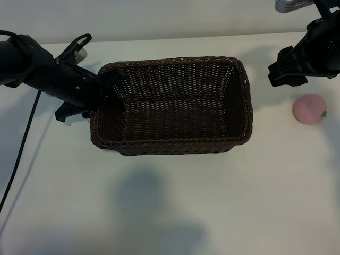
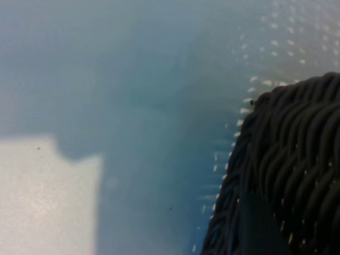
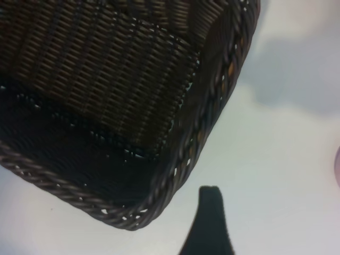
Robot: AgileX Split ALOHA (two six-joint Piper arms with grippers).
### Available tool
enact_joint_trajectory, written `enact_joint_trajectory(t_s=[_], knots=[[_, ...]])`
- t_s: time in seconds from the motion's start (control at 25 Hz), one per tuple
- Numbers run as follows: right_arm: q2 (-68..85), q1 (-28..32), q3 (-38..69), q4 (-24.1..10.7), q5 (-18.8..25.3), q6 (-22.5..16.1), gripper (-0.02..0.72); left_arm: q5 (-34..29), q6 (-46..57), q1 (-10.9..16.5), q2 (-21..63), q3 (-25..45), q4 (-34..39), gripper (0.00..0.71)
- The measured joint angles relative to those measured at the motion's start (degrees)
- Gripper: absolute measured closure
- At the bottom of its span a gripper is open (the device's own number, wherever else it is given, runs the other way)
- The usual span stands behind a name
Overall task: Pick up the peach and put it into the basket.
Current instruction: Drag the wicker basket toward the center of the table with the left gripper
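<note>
- Left end effector (image 1: 109, 87) grips the dark brown woven wicker basket's (image 1: 241, 101) left rim; right end effector (image 1: 281, 71) hovers released.
- White tabletop (image 1: 170, 212) carries the basket, long axis left-right, and the small round pale pink peach (image 1: 309, 109).

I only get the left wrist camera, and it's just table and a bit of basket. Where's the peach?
Observer: In the exterior view the peach lies on the table, to the right of the basket and outside it.
Operator: Is anything in the basket yet?
Observer: No, its inside is empty.
Operator: Is my left gripper the closest one?
Observer: No, it sits at the basket's left rim. The right gripper, fingers open and holding nothing, hangs between the basket's right end and the peach.
</note>
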State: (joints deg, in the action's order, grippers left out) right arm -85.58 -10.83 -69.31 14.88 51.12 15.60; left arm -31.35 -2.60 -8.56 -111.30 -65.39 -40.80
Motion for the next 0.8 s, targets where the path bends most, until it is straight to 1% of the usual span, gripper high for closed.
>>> enact_joint_trajectory(t_s=[0.6,0.68,0.72,0.8], knots=[[0.0,0.0,0.0,0.0,0.0,0.0,0.122,-0.4,0.0,0.0,0.0,0.0,0.0,0.389],[0.0,0.0,0.0,0.0,0.0,0.0,0.122,-0.8,0.0,0.0,0.0,0.0,-0.1,0.352],[0.0,0.0,0.0,0.0,0.0,0.0,0.122,-1.1,0.0,0.0,0.0,0.0,-0.2,0.321],[0.0,0.0,0.0,0.0,0.0,0.0,0.122,-1.5,0.0,0.0,0.1,-0.1,-0.7,0.237]])
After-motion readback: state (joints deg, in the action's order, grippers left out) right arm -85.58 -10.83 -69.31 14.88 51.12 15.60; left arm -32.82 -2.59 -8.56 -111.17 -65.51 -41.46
